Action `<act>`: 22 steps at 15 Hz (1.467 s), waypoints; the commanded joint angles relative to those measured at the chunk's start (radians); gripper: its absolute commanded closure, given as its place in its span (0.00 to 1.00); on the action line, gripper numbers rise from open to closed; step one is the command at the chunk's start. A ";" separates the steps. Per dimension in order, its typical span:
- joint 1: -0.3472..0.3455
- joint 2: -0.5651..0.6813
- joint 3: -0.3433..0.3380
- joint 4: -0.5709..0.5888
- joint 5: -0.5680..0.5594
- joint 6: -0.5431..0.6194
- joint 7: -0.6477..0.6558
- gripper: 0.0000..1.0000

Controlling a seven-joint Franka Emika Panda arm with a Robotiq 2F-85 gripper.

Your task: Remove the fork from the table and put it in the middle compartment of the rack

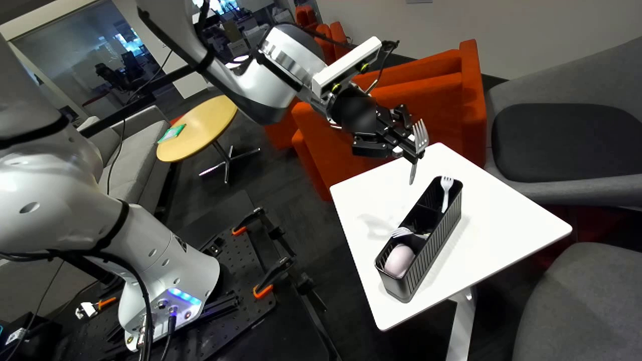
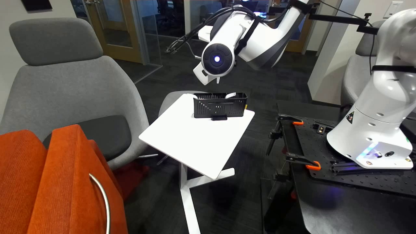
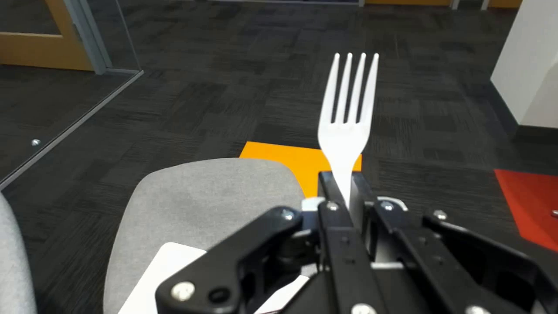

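My gripper [image 1: 412,150] is shut on a white fork [image 1: 420,135], held tines up above the far corner of the white table [image 1: 496,225]. In the wrist view the fork [image 3: 346,131] rises from between the fingertips [image 3: 344,185], its handle hidden. The black rack [image 1: 441,230] stands on the table, below and beside the gripper. A second white fork [image 1: 445,193] leans in its far compartment. Another white utensil [image 1: 405,232] lies across near the middle and near compartments. A pinkish egg-shaped thing [image 1: 399,259] sits in the near compartment. In an exterior view the rack [image 2: 219,109] shows, but the wrist hides the gripper.
An orange chair [image 1: 391,108] stands close behind the gripper. Grey chairs [image 1: 567,135] stand beside the table, and one grey seat [image 3: 205,196] shows in the wrist view. A round tan table [image 1: 200,128] and a black mounting bench [image 2: 341,201] stand farther off.
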 commanded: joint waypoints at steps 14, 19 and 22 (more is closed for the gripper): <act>-0.021 0.156 0.013 0.032 -0.129 -0.017 -0.007 0.97; -0.021 0.196 0.011 0.056 -0.144 -0.020 0.004 0.97; -0.026 0.222 0.010 0.077 -0.141 -0.015 -0.002 0.97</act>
